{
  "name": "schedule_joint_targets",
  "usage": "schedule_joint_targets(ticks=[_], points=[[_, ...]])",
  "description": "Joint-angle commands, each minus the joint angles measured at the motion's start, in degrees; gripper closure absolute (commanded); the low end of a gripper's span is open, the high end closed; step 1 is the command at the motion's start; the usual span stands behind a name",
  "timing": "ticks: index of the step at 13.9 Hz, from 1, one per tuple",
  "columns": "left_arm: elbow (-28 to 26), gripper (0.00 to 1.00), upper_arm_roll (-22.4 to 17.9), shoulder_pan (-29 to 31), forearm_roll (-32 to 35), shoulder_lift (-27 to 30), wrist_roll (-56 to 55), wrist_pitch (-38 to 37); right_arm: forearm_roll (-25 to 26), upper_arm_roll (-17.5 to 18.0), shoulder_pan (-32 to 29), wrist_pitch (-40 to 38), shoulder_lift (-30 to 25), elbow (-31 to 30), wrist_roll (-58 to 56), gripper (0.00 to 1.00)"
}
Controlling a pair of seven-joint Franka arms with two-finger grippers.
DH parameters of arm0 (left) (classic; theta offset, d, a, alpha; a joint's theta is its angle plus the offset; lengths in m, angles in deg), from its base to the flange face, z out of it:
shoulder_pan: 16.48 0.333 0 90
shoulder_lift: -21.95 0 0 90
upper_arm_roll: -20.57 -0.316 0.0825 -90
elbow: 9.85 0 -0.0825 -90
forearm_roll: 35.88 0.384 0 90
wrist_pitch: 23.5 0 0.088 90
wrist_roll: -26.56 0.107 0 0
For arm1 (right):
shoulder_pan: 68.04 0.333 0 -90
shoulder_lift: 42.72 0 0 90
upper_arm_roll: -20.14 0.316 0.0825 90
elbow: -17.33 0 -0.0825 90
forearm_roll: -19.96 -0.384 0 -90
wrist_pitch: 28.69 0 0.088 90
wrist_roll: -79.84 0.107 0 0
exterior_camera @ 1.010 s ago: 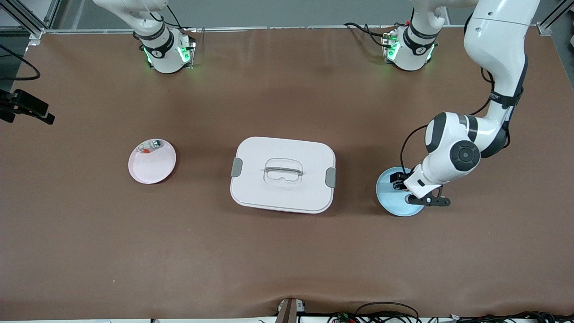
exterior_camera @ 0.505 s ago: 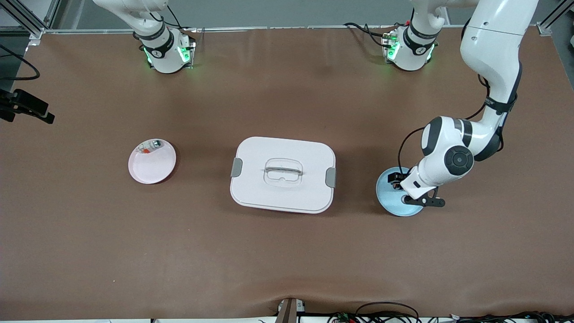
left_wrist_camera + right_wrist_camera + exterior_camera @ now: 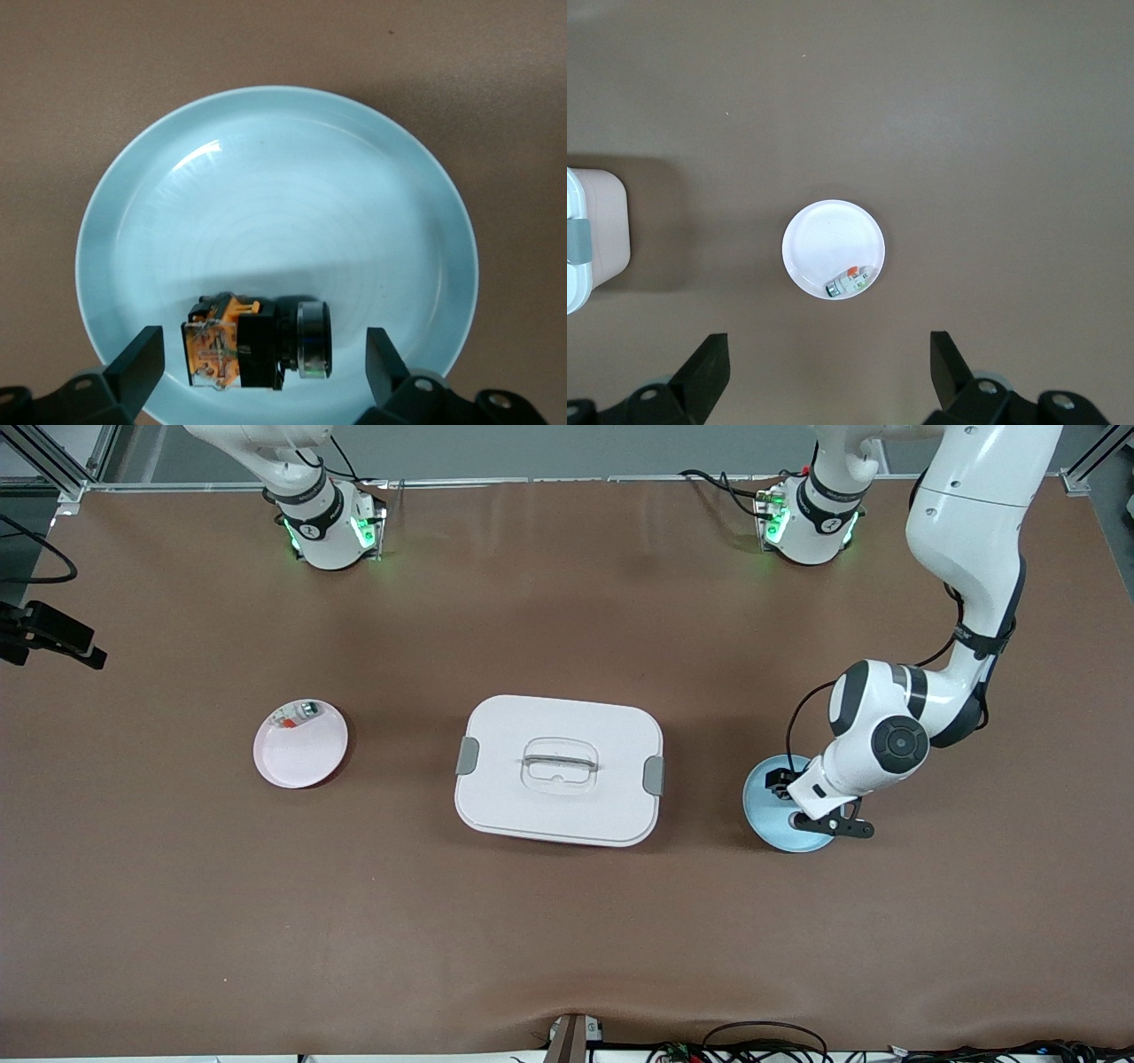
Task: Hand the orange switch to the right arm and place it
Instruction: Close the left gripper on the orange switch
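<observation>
The left gripper [image 3: 261, 359] is hanging low over the round, shiny light-blue plate [image 3: 769, 822] at the left arm's end of the brown table [image 3: 567, 921]. Its two black fingers [image 3: 137, 363] are spread wide apart and are holding nothing. The orange switch [image 3: 257, 343], a tiny black stubby button part with orange bits on one end and a round ring on the other, is lying on its side on the plate, nearer the middle than the rim. In the left wrist view it is sitting right between the two fingers, not touching either one.

The right gripper [image 3: 828, 372] is waiting up high over the small round pink plate [image 3: 301, 744] at the right arm's end of the table, fingers spread and holding nothing. A small whitish piece with red and green marks [image 3: 849, 281] is lying on that pink plate. A big white box with a lid, a clear handle and grey clips [image 3: 558, 769] is sitting on the table between the two plates.

Here is what I think could go wrong. The switch is small and one end is round, so it might roll or skid on the slick plate if one finger is touching it first. It is on the plate, so a finger coming down could bump the plate and tip it. If the pinch is landing on the round end, the switch might pop out. A weak hold would also make the pass to the right arm tricky.
</observation>
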Motion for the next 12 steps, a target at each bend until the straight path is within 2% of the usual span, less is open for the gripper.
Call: schedule_joint_targets(ticks=[1, 10, 11, 12], points=[[0.2, 0.00, 0.2, 0.5, 1.0, -1.2, 0.8, 1.2, -0.6, 0.4, -0.8, -0.2, -1.1, -0.9, 0.6, 0.00], [0.0, 0.00, 0.2, 0.5, 1.0, -3.0, 0.8, 3.3, -0.6, 0.4, -0.8, -0.4, -1.1, -0.9, 0.6, 0.00], [-0.1, 0.08, 0.2, 0.5, 0.9, -3.0, 0.8, 3.5, -0.6, 0.3, -0.8, -0.4, -1.1, -0.9, 0.6, 0.00], [-0.1, 0.21, 0.2, 0.4, 0.9, -3.0, 0.1, 3.5, -0.6, 0.3, -0.8, -0.4, -1.1, -0.9, 0.6, 0.00]])
